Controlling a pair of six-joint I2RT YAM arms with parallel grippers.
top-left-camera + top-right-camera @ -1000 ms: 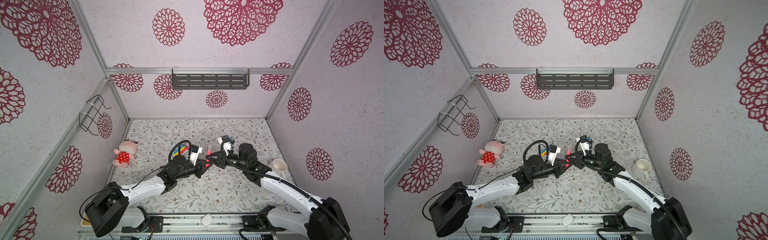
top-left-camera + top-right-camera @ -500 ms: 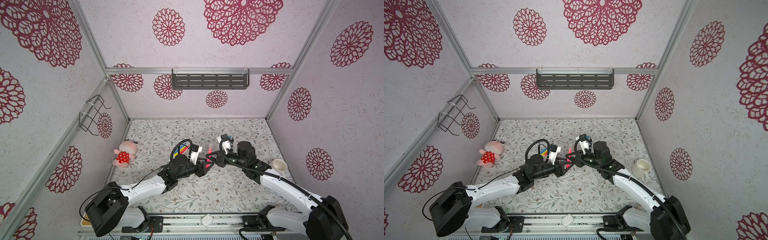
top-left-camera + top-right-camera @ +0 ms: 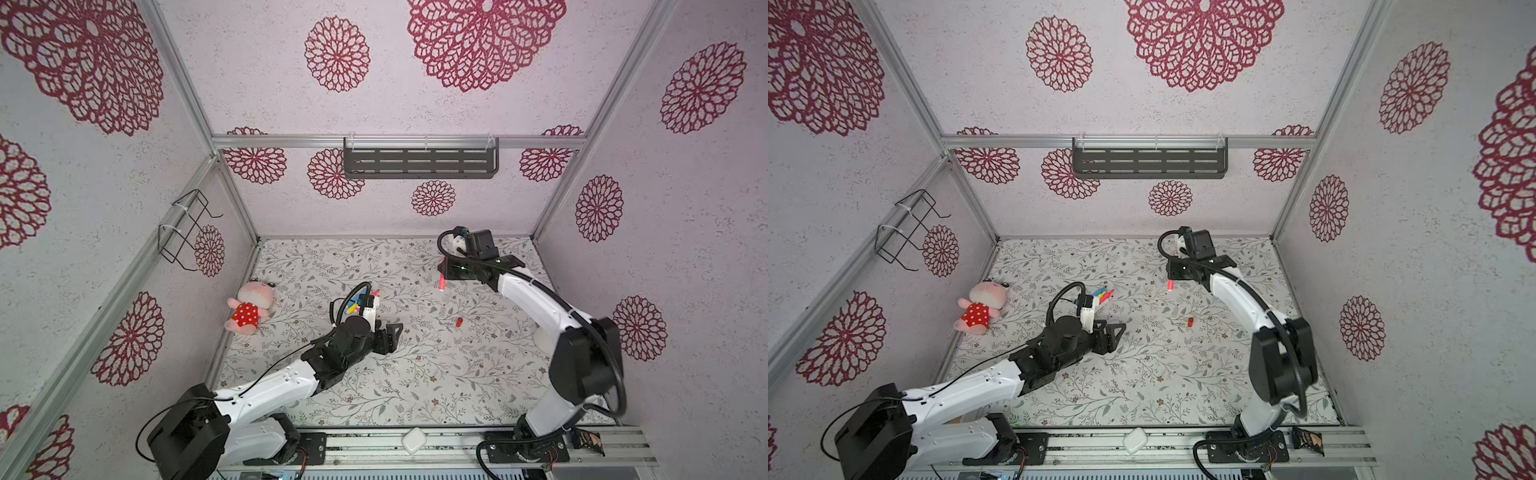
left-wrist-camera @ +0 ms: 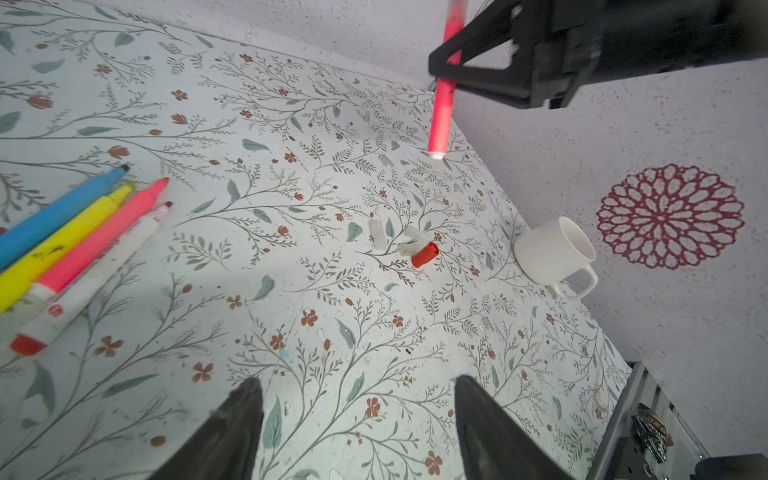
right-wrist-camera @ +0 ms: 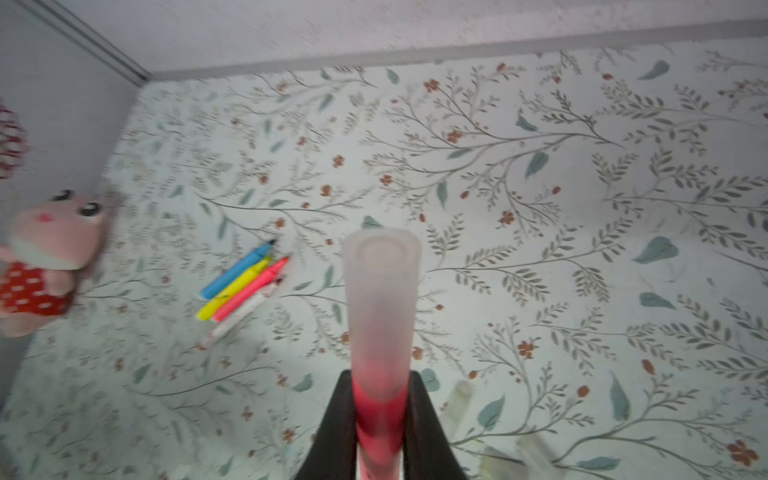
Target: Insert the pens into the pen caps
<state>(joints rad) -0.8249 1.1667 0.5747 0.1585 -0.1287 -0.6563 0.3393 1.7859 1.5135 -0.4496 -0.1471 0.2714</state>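
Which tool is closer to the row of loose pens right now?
Left. The left tool, open, is just on the robot-base side of the row of pens. The right tool, shut on a capped pink pen, is farther away, toward the back wall.

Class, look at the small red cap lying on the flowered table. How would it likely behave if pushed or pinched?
The red cap is a stubby cylinder lying on its side, so a push would probably roll it. It looks hollow and tiny, so likely very light and easily flicked away. Clear caps lie close beside it and might get knocked too.
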